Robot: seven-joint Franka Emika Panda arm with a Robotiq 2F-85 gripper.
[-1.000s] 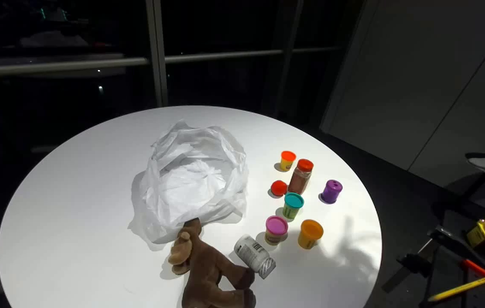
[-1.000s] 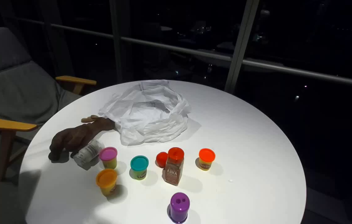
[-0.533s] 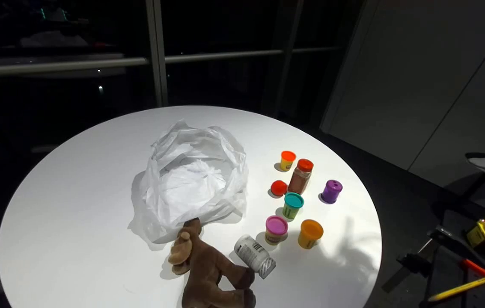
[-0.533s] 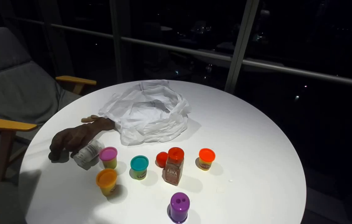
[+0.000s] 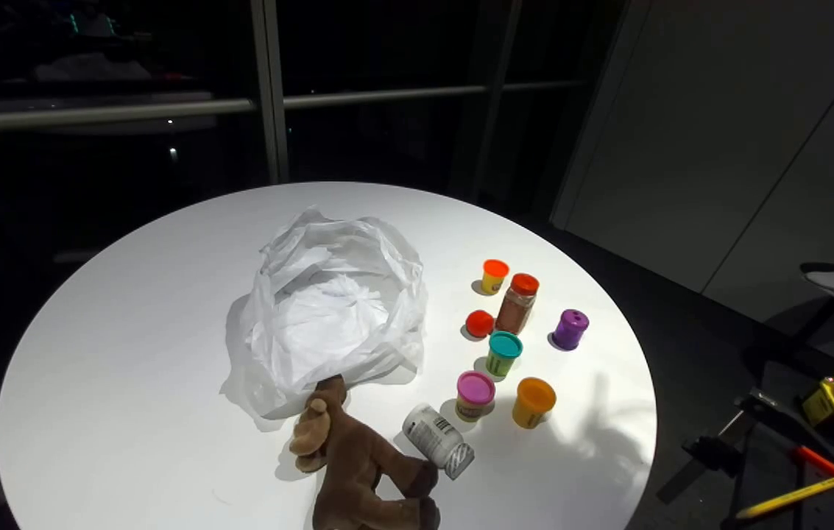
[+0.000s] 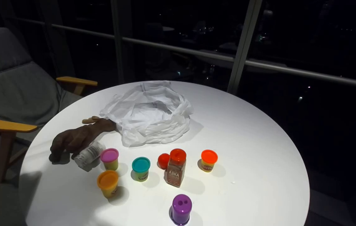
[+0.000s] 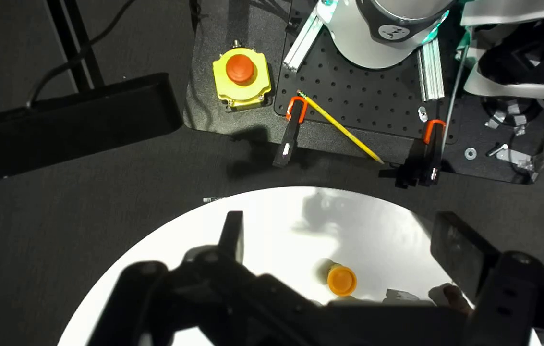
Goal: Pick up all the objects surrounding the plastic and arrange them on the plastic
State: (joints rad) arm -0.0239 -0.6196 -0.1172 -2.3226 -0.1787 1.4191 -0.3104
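1. The white plastic bag (image 5: 328, 316) sits toward the far side of the surface (image 5: 107, 331), its mouth open upward, probably to receive things; everything for it lies outside.
2. In the wrist view the jaws stand wide apart, holding nothing; the orange pot (image 7: 342, 280) shows between them but rests well apart, on the surface.
3. The pink-lidded pot (image 5: 475, 395), teal-lidded pot (image 5: 504, 353) and red-lidded pot (image 5: 494, 277) stand upright, which should suit a grasp from above.
4. The white bottle (image 5: 437, 439) lies sideways just beside the plush animal (image 5: 356, 449), which may check its rolling.
5. The red ball (image 5: 479, 324) and jar (image 5: 516, 305) are close, likely leaving little room between.
6. In an exterior view, the purple container (image 5: 570, 330) stands nearest the right edge, where a nudge seems risky; the widest open room is left of the bag.
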